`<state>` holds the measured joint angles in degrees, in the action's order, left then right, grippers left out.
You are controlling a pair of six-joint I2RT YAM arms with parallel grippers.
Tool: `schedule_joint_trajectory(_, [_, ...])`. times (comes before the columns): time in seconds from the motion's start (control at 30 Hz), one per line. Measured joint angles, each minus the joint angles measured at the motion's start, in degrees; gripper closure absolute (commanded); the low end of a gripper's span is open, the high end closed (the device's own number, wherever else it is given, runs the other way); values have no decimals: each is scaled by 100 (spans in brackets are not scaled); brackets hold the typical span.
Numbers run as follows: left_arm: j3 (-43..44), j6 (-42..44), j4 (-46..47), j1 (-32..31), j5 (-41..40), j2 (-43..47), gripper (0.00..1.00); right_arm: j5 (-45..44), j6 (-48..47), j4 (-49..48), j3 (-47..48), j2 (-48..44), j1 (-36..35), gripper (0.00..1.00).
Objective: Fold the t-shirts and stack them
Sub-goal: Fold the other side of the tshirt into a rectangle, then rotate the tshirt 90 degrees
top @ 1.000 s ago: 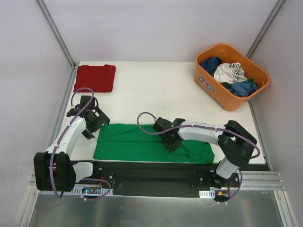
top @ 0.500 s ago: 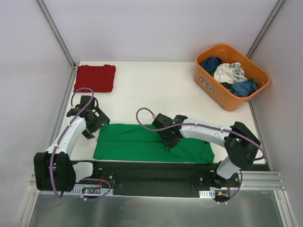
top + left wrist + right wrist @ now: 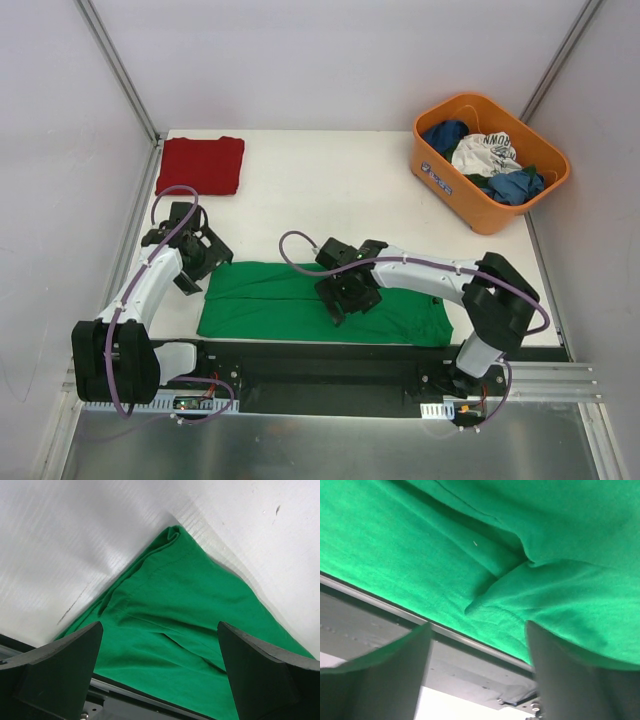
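Observation:
The green t-shirt (image 3: pixel 270 300) lies folded into a long strip along the table's near edge. The dark red t-shirt (image 3: pixel 200 165) rests folded at the far left corner. My left gripper (image 3: pixel 200 262) hovers open at the green shirt's left end; its wrist view shows the shirt's corner (image 3: pixel 190 605) between the spread fingers of that gripper (image 3: pixel 159 627). My right gripper (image 3: pixel 345 300) stands open over the middle of the green strip. In its wrist view a small raised fold of green cloth (image 3: pixel 490 595) lies just ahead of the gripper (image 3: pixel 479 625), with nothing held.
An orange basket (image 3: pixel 440 180) at the far right holds blue garments and a white printed one (image 3: pixel 483 152). The black base rail (image 3: pixel 330 365) runs right along the green shirt's near edge. Frame posts stand at the back corners.
My right gripper slid left along the green shirt and went from shut to open, letting go of the cloth. The left arm has not moved.

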<state>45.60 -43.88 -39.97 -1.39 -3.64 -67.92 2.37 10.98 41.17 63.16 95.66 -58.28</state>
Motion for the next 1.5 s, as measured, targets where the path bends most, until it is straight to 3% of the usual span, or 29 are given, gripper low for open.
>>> schedule_joint_trajectory(0.23, [79, 11, -2, -52, 389, -2, 1, 87, 15, 72, -20, -597, 136, 3])
schedule_joint_trajectory(0.5, [153, 11, 251, -979, 933, -138, 1, 391, 643, -184, -994, -1753, 1121, 3])
schedule_joint_trajectory(0.67, [149, 37, 483, -1027, 1263, -634, 1, 400, 1095, -216, -1679, -1578, 1722, 3])
schedule_joint_trajectory(0.83, [149, 221, 610, -1027, 1257, -1064, 1, 400, 1093, -302, -1644, -960, 2420, 3])
schedule_joint_trajectory(1.13, [271, 289, 636, -1027, 1156, -1919, 1, 531, 264, 42, 129, 638, 3075, 3])
schedule_joint_trajectory(1.5, [520, 269, 649, -1027, 1064, -2197, 1, -46, -1340, 619, 4048, 3084, 3377, 3])
